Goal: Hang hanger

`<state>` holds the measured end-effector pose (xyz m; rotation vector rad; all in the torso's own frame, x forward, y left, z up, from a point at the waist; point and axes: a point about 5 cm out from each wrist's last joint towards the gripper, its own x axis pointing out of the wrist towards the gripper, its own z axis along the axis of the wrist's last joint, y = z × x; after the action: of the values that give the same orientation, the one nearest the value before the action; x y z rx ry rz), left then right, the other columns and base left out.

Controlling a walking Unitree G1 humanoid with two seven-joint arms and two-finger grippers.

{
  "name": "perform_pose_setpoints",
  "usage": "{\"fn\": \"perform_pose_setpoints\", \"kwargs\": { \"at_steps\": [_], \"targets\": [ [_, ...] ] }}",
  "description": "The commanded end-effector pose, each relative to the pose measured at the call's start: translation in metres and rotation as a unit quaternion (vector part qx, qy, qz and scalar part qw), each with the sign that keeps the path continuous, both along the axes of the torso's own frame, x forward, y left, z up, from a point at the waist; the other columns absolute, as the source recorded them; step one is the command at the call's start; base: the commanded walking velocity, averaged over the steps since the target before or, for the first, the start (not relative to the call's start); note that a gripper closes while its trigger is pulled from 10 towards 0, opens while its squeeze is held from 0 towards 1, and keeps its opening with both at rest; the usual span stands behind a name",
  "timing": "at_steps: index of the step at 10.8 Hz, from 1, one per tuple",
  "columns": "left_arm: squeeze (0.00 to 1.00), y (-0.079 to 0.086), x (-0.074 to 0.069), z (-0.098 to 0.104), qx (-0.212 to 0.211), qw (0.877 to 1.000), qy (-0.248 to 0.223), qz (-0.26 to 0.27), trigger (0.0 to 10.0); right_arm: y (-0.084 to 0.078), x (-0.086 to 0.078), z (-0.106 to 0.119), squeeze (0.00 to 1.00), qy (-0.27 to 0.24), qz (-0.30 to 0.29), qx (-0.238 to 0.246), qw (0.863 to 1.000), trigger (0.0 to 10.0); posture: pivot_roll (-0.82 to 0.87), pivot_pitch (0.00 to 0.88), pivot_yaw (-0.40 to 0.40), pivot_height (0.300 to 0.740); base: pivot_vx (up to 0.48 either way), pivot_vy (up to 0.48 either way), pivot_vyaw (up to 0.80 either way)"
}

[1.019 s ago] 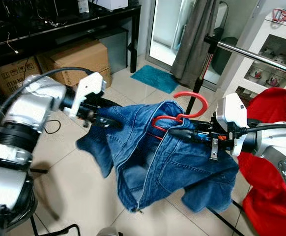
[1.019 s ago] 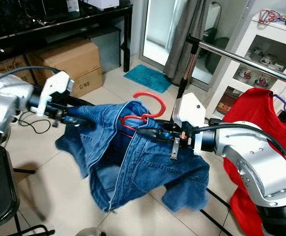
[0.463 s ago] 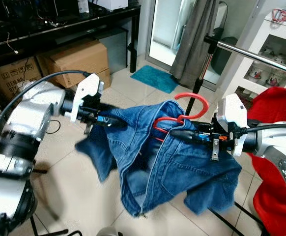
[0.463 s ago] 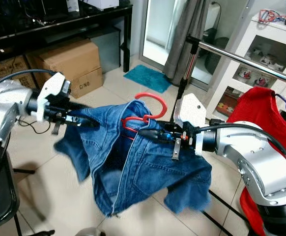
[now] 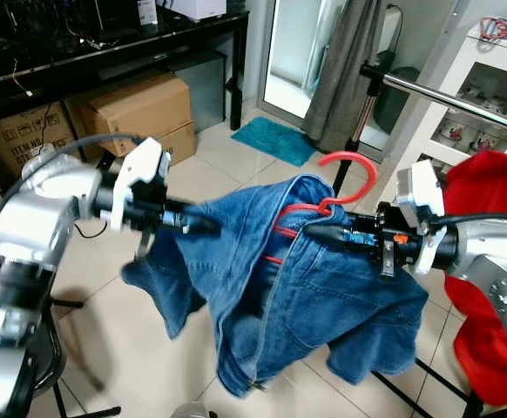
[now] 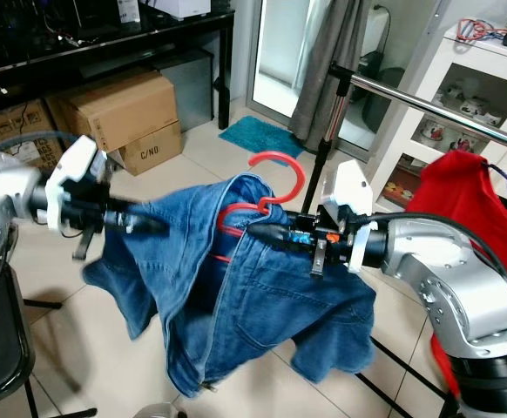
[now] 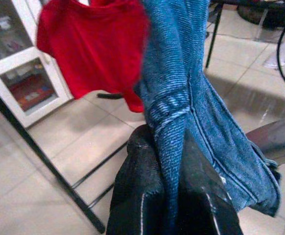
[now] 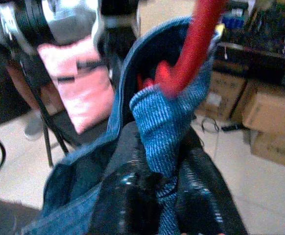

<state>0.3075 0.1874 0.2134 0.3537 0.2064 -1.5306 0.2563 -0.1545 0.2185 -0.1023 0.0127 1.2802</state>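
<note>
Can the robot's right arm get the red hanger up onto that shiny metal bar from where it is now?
Probably yes. The right pincer, shut on the blue denim garment at the red plastic hanger, holds its hook just below the silver metal rail, with open air between. The left pincer also grips the denim, which may hinder the lift.

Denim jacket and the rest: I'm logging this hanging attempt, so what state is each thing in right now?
Denim jacket: draped on the hanger, held up off the floor from both sides.
Red hanger: inside the jacket, hook up, not yet on the rail.
Clothes rail: bare near this end.
Red garment: hanging at the right.
Left gripper: shut on the jacket.
Right gripper: shut on jacket fabric at the hanger.
</note>
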Motion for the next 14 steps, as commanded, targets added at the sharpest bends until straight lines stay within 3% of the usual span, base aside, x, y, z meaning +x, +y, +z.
{"fn": "perform_pose_setpoints", "kwargs": {
  "at_steps": [1, 6, 7, 8, 10, 11, 13, 14],
  "targets": [
    [0.0, -0.008, -0.003, 0.007, -0.011, 1.0, -0.011, -0.014, 0.0, 0.002, -0.001, 0.011, 1.0, -0.016, 0.017, 0.016, 1.0, 10.0, 0.18, 0.0, -0.056, 0.74, 0.0, 0.0, 0.0],
    [0.0, -0.006, -0.015, 0.008, -0.017, 1.0, -0.016, -0.001, 0.0, -0.019, 0.005, 0.019, 1.0, 0.018, 0.021, 0.08, 0.996, 10.0, 0.18, 0.0, -0.05, 0.74, 0.0, 0.0, 0.0],
    [0.0, -0.006, -0.016, 0.008, -0.019, 1.0, -0.017, 0.001, 0.0, -0.025, 0.011, 0.018, 0.45, 0.017, -0.005, 0.087, 0.996, 10.0, 0.18, 0.0, -0.05, 0.74, 0.0, 0.0, 0.0],
    [0.0, -0.006, -0.018, 0.008, -0.019, 1.0, -0.017, 0.001, 0.0, -0.027, 0.013, 0.019, 0.0, 0.021, -0.009, 0.099, 0.995, 10.0, 0.18, 0.0, -0.05, 0.74, 0.0, 0.0, 0.0],
    [0.0, -0.007, -0.022, 0.008, -0.024, 1.0, -0.016, 0.003, 0.0, -0.033, 0.012, 0.022, 0.0, 0.039, 0.005, 0.146, 0.989, 10.0, 0.18, 0.0, -0.052, 0.74, 0.0, 0.0, 0.0],
    [0.0, -0.009, -0.024, 0.007, -0.025, 1.0, -0.016, 0.0, 0.0, -0.037, 0.012, 0.024, 0.0, 0.049, 0.011, 0.178, 0.983, 8.5, 0.18, 0.0, -0.051, 0.74, 0.0, 0.0, 0.0],
    [0.0, -0.01, -0.025, 0.007, -0.029, 0.999, -0.016, 0.001, 0.0, -0.039, 0.008, 0.021, 0.0, 0.071, 0.032, 0.19, 0.979, 6.2, 0.18, 0.0, -0.046, 0.74, 0.0, 0.0, 0.0],
    [0.0, -0.01, -0.024, 0.008, -0.03, 0.999, -0.016, 0.003, 0.0, -0.04, 0.006, 0.017, 0.0, 0.084, 0.039, 0.191, 0.977, 0.2, 0.18, 0.0, -0.045, 0.74, 0.0, 0.0, 0.0]
  ]
}}
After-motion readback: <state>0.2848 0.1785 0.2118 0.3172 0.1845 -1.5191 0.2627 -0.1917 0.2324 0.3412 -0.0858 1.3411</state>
